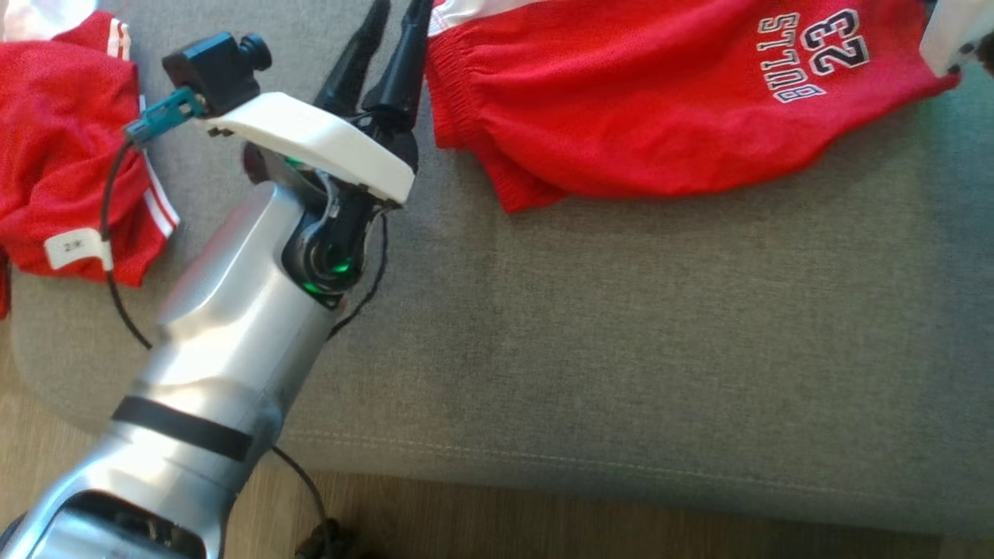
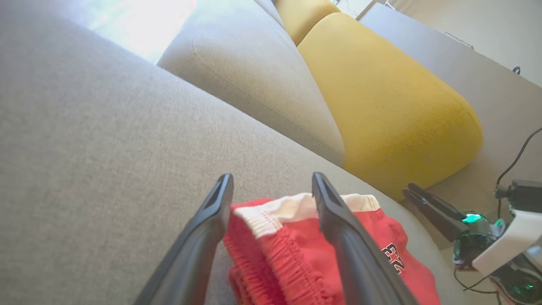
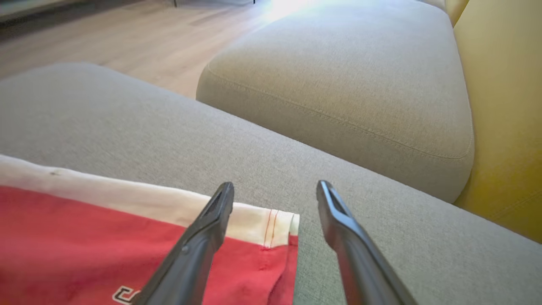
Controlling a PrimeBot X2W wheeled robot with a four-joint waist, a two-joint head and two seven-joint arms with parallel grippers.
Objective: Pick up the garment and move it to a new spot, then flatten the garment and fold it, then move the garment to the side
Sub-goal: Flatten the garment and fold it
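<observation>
A second red garment (image 1: pixel 62 147) lies crumpled well off to the outer side of the left gripper (image 2: pixel 271 186), on the same grey seat cushion (image 1: pixel 621 326). Ahead of both grippers, past the cushion's far edge, sits a neighbouring seat cushion (image 3: pixel 338 76) with a yellow cushion (image 2: pixel 389 110) behind it. Wood floor (image 3: pixel 106 42) shows farther off. Nothing stands between either gripper and the cloth.

The garment (image 1: pixel 660 101), red shorts with a white band and "BULLS 23" lettering, lies on the grey cushion between the two grippers. The left gripper's fingers are spread. The gathered waistband end lies beneath and between them, its white edge level with the tips. The right gripper (image 3: pixel 274 190) is spread as well. The white-hemmed corner of the shorts passes under the finger on its view's left and ends in the gap, and the other finger is over bare cushion. Neither gripper pinches anything.

It cannot be told whether any fingertip touches the cloth. The head view cuts off the garment's far edge and the left fingertips, and the lettering in the right wrist view is cut off at the bottom edge.
</observation>
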